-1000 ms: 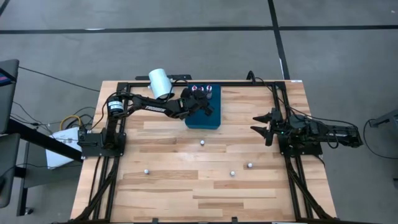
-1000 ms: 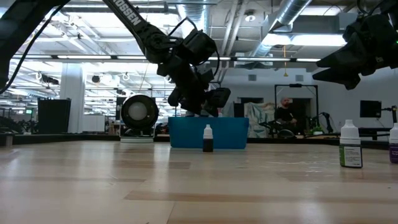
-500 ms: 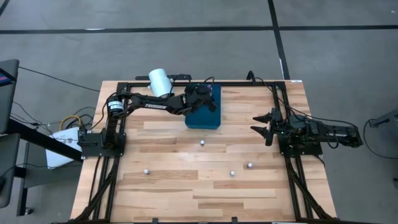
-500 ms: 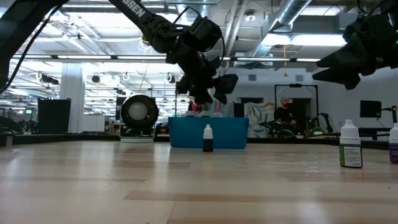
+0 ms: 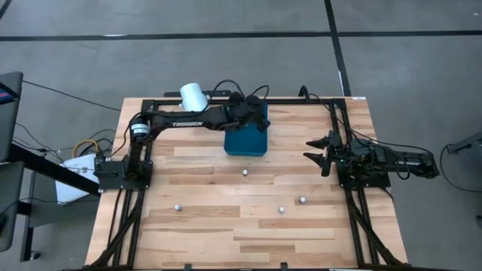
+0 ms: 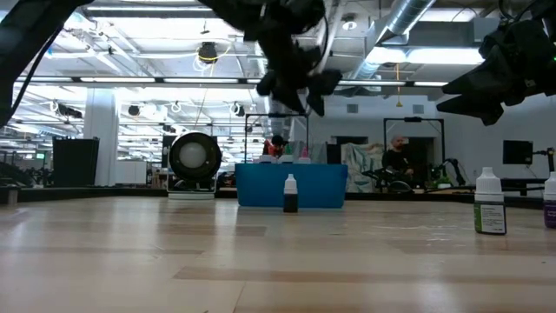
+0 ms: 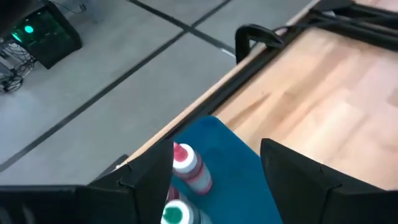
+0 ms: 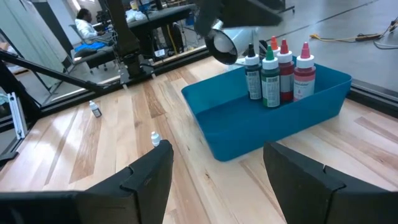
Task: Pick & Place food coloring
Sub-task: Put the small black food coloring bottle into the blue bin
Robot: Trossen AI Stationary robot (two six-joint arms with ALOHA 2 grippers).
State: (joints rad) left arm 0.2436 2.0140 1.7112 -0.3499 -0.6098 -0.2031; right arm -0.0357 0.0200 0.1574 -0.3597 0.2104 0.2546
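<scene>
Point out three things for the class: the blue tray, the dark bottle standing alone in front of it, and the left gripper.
blue tray point(image 8: 267, 127), right wrist view, on its near side wall.
dark bottle point(image 6: 290, 195), low view, on its body.
left gripper point(image 6: 300, 87), low view, between the fingertips, raised above the tray.

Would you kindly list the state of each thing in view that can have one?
Left gripper: open, empty, above the tray.
Right gripper: open, empty, waiting at the table's right side.
Blue tray: holds four upright bottles at one end.
Loose bottles: four upright on the table.
White cylinder: lying on its side.
</scene>
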